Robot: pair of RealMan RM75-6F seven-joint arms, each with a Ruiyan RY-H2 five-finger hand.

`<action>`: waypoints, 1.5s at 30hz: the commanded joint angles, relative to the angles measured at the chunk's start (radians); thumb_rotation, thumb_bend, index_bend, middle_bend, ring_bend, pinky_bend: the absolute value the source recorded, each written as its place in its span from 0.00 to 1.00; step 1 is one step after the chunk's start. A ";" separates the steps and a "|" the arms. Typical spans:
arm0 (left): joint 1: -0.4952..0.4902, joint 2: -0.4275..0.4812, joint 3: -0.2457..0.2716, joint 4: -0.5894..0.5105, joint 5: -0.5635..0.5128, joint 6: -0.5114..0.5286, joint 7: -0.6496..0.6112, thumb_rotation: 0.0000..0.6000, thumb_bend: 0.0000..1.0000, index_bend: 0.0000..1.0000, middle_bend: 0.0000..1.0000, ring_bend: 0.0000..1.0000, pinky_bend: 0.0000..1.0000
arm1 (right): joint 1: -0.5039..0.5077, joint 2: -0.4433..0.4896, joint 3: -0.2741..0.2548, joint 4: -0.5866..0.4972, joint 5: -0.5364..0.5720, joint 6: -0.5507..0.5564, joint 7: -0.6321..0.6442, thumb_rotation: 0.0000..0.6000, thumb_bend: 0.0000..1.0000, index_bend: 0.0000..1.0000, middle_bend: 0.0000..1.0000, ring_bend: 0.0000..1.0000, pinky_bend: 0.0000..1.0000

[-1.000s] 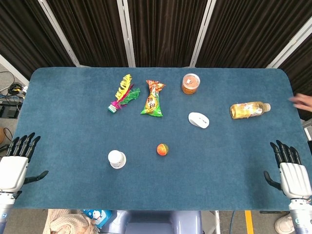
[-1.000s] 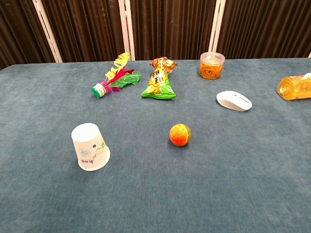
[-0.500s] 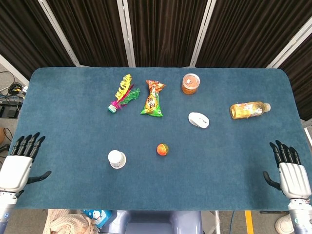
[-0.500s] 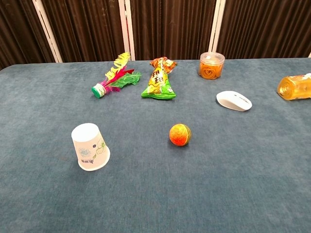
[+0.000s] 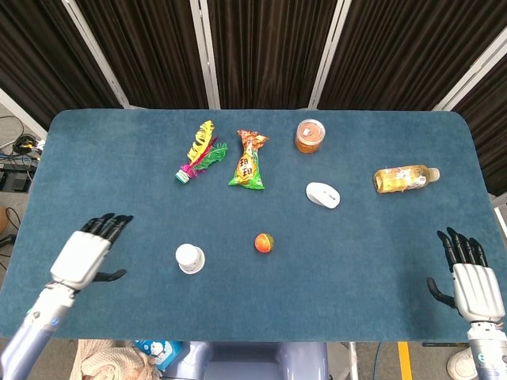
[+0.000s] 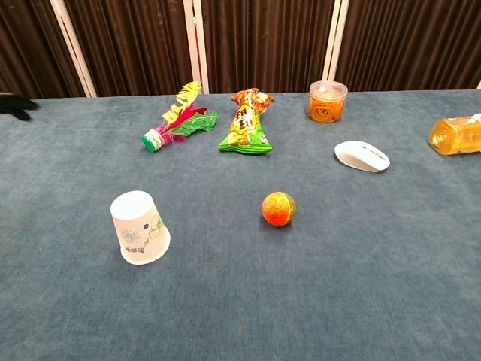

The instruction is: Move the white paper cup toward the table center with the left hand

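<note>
The small white paper cup (image 5: 190, 258) stands upside down near the front edge of the blue table (image 5: 111, 158), left of the middle. The left hand (image 5: 82, 256) hovers beside it, fingers apart, ready to reach. The right hand (image 5: 474, 285) waits at the front right corner, fingers apart, holding nothing.

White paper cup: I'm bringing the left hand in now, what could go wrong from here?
The white paper cup stands upside down and looks light, so a sideways bump from the open left hand could tip it. Pushed toward center, it might knock the orange ball, which would probably roll away.
</note>
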 commanded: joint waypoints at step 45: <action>-0.296 -0.312 -0.014 -0.039 -0.474 -0.123 0.452 1.00 0.26 0.39 0.46 0.36 0.42 | 0.003 0.002 0.009 -0.001 0.028 -0.013 0.010 1.00 0.35 0.00 0.00 0.00 0.03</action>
